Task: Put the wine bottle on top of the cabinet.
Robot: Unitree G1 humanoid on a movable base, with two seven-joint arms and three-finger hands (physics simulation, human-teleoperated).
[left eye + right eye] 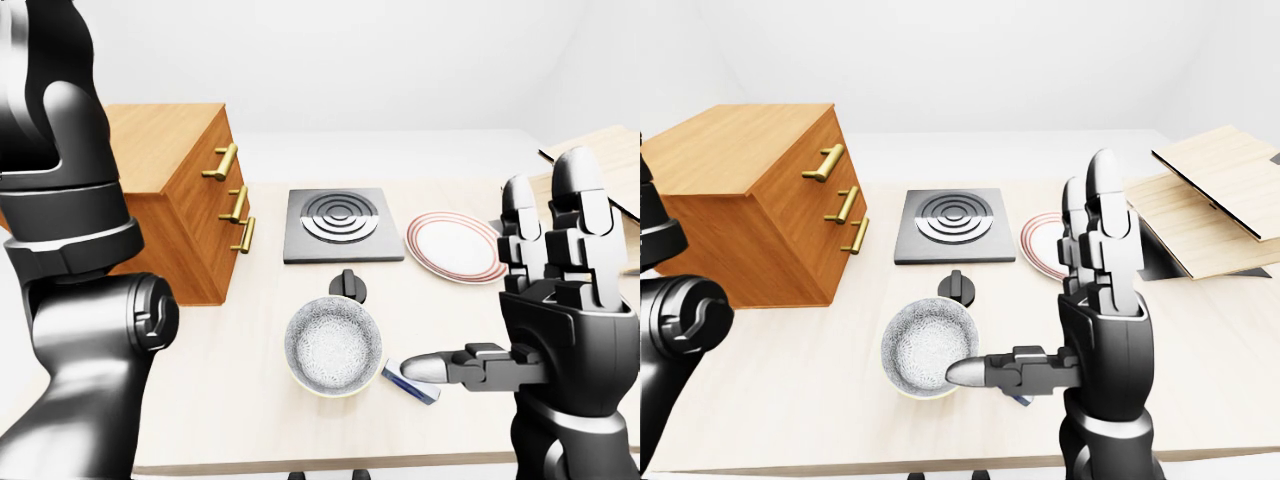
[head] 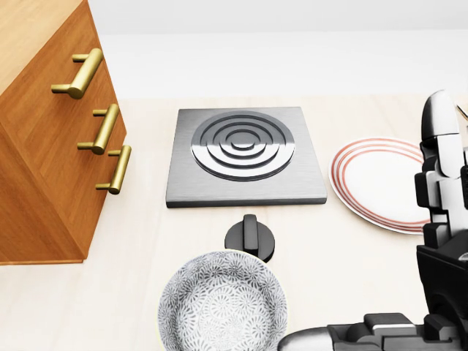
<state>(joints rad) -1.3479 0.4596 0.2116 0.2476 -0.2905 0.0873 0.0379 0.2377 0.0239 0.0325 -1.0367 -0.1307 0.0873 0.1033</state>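
Wine bottle not visible in any view. Right hand [image 1: 1085, 290] open, fingers upright over desk [image 1: 790, 370]. Left arm raised; its hand out of frame. Cabinet [image 1: 750, 190] top bare.

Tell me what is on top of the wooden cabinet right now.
The cabinet top shows only bare wood in the right-eye view; no wine bottle stands on the visible part. In the left-eye view the raised left arm covers the top's left portion, so that stretch cannot be checked.
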